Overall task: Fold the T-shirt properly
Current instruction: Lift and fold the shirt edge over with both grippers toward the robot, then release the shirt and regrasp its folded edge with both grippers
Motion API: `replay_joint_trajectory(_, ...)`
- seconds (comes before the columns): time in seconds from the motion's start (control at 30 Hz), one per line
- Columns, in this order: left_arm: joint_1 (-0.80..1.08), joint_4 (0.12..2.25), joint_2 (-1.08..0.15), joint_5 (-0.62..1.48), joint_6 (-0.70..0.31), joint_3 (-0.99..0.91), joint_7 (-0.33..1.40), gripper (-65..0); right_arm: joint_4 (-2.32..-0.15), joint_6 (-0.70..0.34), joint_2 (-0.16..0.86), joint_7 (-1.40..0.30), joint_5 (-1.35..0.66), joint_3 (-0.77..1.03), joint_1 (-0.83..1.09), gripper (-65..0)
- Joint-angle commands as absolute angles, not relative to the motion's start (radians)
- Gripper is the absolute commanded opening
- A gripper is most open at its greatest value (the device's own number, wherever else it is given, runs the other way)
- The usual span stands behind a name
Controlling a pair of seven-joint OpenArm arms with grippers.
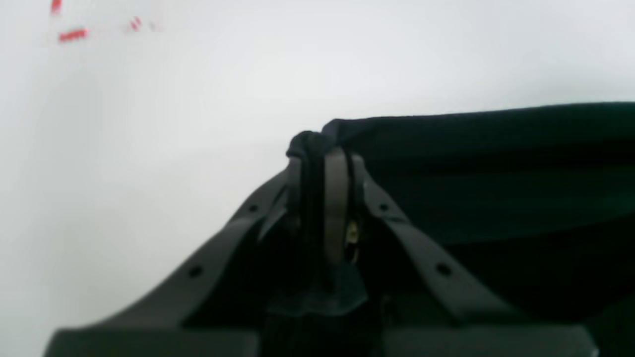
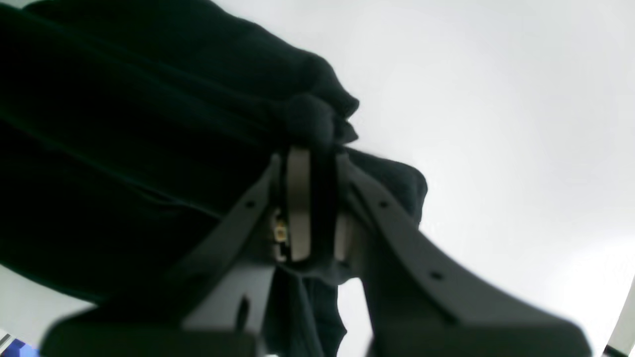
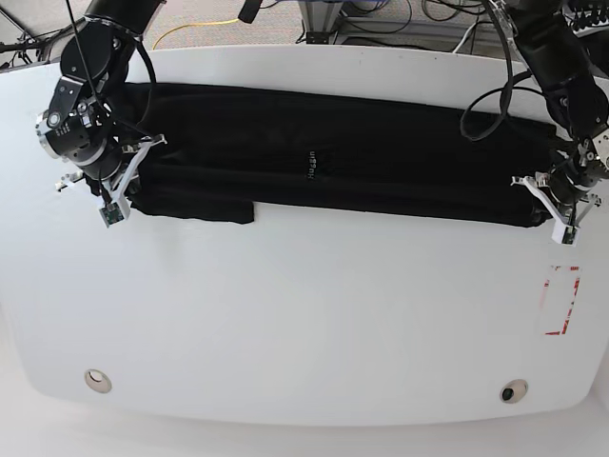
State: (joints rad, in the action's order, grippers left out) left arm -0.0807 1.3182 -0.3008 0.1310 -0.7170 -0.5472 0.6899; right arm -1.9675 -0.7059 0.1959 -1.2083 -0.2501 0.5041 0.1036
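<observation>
Two grippers clamp the T-shirt (image 3: 333, 167) at once! Nearest the camera, bare white table (image 3: 304, 324) with a red-marked rectangle (image 3: 561, 300). Then the black shirt, a long folded band across the far half. Right gripper (image 2: 317, 148) is pinched tight on one bunched end; left gripper (image 1: 320, 148) is squeezed closed on the other end's corner. Beyond, cables (image 3: 400, 19) on the floor.

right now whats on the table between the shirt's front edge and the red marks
In the base view, only bare white table lies between the T-shirt front edge and the red marks.
</observation>
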Motion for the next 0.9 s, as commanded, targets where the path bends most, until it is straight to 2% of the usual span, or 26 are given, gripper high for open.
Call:
replay_joint_trajectory(0.0, -0.085, 1.36, -0.328, 0.12, -0.698, -0.556, 0.673, -65.0, -1.986, -0.698, 0.202, -1.225, -0.217, 0.558, 0.107, -65.0)
replay_joint_trajectory(0.07, -0.064, 1.366, -0.329, 0.119, -0.698, -0.555, 0.673, -65.0, -1.986, -0.698, 0.189, -1.242, -0.216, 0.585, 0.116, -65.0)
replay_joint_trajectory(0.17, -0.028, 1.391, -0.349, 0.114, -0.698, -0.553, 0.674, -65.0, -1.986, -0.698, 0.185, -1.276, -0.216, 0.604, 0.136, -60.6)
replay_joint_trajectory(0.33, 0.027, 1.405, -0.364, 0.114, -0.698, -0.547, 0.674, -65.0, -1.986, -0.698, 0.183, -1.283, -0.216, 0.616, 0.18, -41.1)
replay_joint_trajectory(0.43, 0.048, 1.399, -0.38, 0.114, -0.698, -0.547, 0.679, -63.6, -1.985, -0.698, 0.18, -1.282, -0.216, 0.631, 0.208, -34.2)
replay_joint_trajectory(0.53, 0.05, 1.395, -0.404, 0.119, -0.698, -0.518, 0.722, -53.1, -1.986, -0.698, 0.15, -1.28, -0.214, 0.653, 0.214, -29.0)
replay_joint_trajectory(0.57, 0.05, 1.402, -0.404, 0.12, -0.698, -0.504, 0.739, -47.5, -1.988, -0.698, 0.139, -1.28, -0.216, 0.676, 0.214, -27.3)
replay_joint_trajectory(0.7, 0.05, 1.458, -0.404, 0.122, -0.698, -0.49, 0.78, -32.5, -2.023, -0.698, 0.119, -1.285, -0.24, 0.707, 0.211, -26.5)
replay_joint_trajectory(0.77, 0.05, 1.501, -0.404, 0.122, -0.698, -0.49, 0.811, -29.6, -2.026, -0.698, 0.114, -1.288, -0.306, 0.71, 0.211, -26.5)
replay_joint_trajectory(0.87, 0.025, 1.57, -0.404, 0.125, -0.698, -0.487, 0.855, -29.3, -2.026, -0.698, 0.114, -1.308, -0.443, 0.7, 0.205, -26.5)
